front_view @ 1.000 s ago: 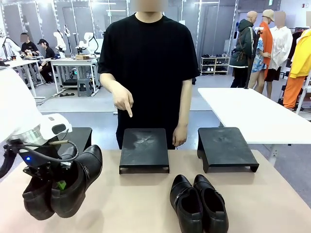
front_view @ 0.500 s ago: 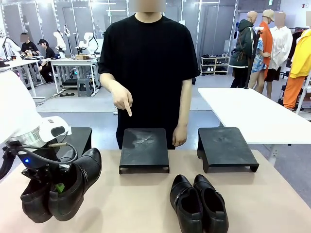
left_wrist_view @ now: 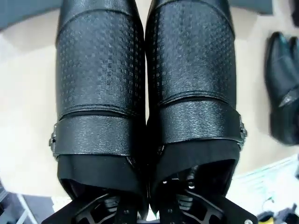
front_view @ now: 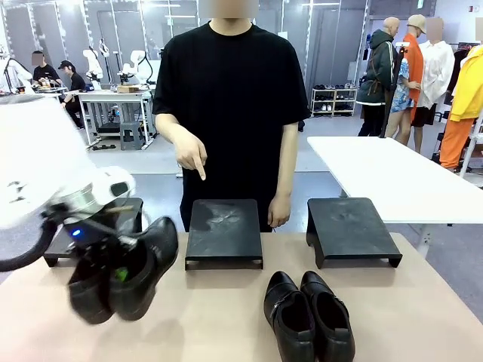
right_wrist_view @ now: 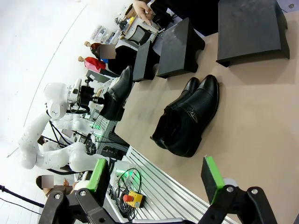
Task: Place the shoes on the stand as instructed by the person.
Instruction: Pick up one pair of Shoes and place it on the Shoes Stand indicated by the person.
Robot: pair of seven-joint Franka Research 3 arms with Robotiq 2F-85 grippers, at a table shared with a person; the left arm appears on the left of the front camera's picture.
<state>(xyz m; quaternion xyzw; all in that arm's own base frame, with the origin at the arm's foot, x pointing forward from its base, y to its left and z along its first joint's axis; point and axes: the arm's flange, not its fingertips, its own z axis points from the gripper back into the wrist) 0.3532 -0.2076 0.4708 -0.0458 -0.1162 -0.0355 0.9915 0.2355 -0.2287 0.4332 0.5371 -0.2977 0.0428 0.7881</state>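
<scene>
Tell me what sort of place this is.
Probably a robotics lab or test workshop: white work tables in an open hall, a shelf of shoes at the back, and a red emergency-stop button among cabling.

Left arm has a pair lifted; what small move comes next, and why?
Probably swing the held pair toward the middle stand: the person's hand points down at it, and the left gripper is shut on the pair, holding it aloft.

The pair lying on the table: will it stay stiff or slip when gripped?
Probably stiff: the held pair holds its shape in the left gripper. The table pair looks glossy, so may slip; two loose shoes might separate.
</scene>
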